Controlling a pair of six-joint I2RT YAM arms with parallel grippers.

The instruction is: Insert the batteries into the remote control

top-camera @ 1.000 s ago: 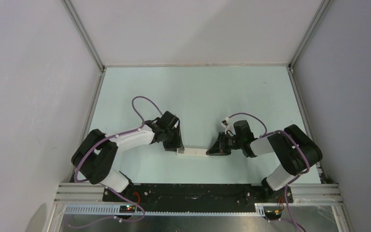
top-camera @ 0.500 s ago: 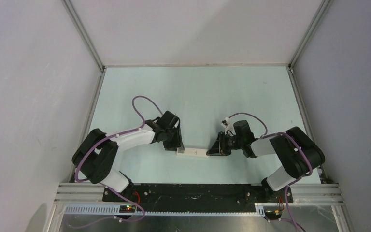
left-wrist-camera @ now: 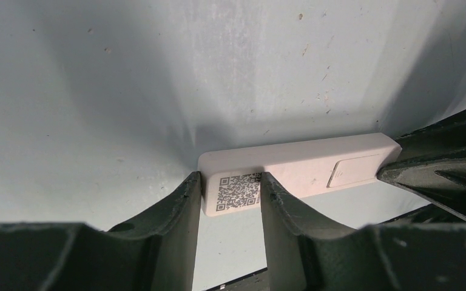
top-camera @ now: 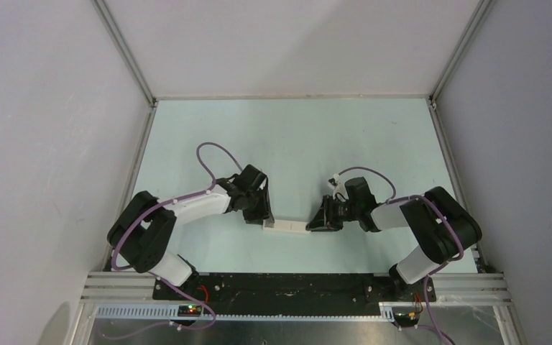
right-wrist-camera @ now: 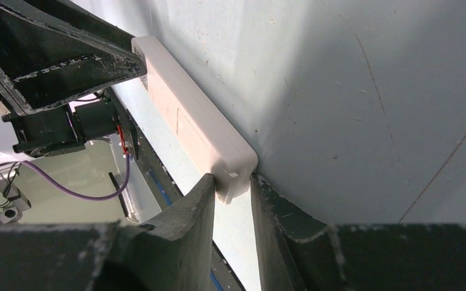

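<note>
The white remote control [top-camera: 287,227] lies on the pale table between my two grippers. It shows its back, with a QR code and a closed cover [left-wrist-camera: 351,170]. My left gripper [top-camera: 264,221] is shut on the remote's left end, and its fingers [left-wrist-camera: 230,177] flank the QR code. My right gripper [top-camera: 315,226] is partly open at the opposite end, not gripping it. The batteries are out of view.
The pale green table [top-camera: 295,136] is walled by white panels on the left, right and back. A black base rail [top-camera: 295,286] runs along the near edge. Purple cables loop over both arms.
The right arm has opened its gripper slightly. The left arm and the remote have stayed in place.
</note>
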